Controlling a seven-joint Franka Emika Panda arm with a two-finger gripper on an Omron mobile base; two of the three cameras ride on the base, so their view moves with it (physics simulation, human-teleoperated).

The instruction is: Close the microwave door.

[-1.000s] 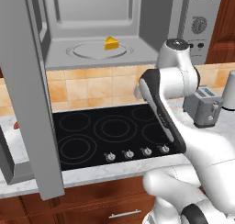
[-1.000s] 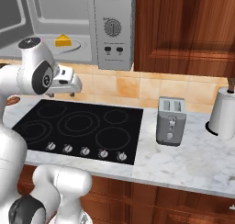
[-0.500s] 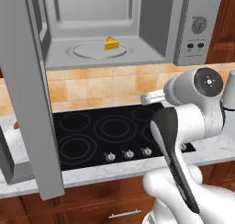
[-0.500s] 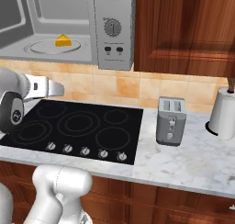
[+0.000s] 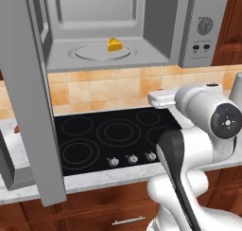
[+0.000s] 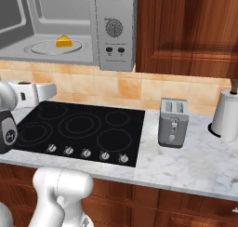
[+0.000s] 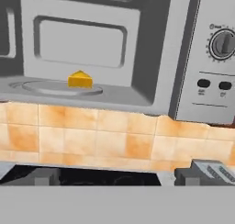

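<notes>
Grey microwave point(image 5: 142, 31), one door point(image 5: 28, 93) open

The arm point(image 5: 198, 145) is glossy white, built of rounded, tube-like segments. A dark grey, nearly black band runs down the link below its big joint, and that joint carries a round dark cap point(image 5: 227, 122) with a small pale mark at its centre. The hand point(image 5: 160, 99) is a boxy, pale grey-white block. Its finger tips point(image 7: 43, 176) look pale and squared.
</notes>
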